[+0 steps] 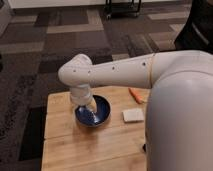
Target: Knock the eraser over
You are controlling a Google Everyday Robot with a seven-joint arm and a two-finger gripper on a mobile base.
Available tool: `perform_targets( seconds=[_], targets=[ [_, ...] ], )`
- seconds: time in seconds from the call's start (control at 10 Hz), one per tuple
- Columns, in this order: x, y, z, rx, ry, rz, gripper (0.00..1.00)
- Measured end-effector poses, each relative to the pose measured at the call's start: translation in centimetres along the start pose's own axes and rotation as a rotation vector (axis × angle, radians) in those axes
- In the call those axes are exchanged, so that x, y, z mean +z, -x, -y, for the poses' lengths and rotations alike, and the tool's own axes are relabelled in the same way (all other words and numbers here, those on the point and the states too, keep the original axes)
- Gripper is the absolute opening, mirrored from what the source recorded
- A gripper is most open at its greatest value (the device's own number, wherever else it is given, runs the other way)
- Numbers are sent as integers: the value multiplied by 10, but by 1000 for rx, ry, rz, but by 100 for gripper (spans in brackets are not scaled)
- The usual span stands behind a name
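Note:
My arm (115, 72) reaches from the right across a wooden table (65, 140) and bends down over a blue bowl (100, 116). My gripper (90, 109) hangs at the end of the wrist, well above the bowl's left half, and is mostly hidden by the wrist. A small dark thing (144, 148) peeks out at the edge of my arm near the table's front right. It may be the eraser, but I cannot tell.
A flat white rectangular pad (133, 115) lies right of the bowl. An orange stick-like object (135, 95) lies behind it near the table's far edge. Patterned carpet (45, 55) surrounds the table. A dark cart (122, 7) stands far behind.

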Motion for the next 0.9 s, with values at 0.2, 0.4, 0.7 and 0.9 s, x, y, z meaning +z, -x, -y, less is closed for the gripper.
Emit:
perform_targets(
  seconds=[0.2,0.4,0.7,0.9],
  targets=[
    [-3,-7,6,29,-13,29,65],
    [-3,-26,14,48,-7,43,65],
    [8,-60,34,55,42,38,65],
    [16,-85,57,72,72,28,65]
  ],
)
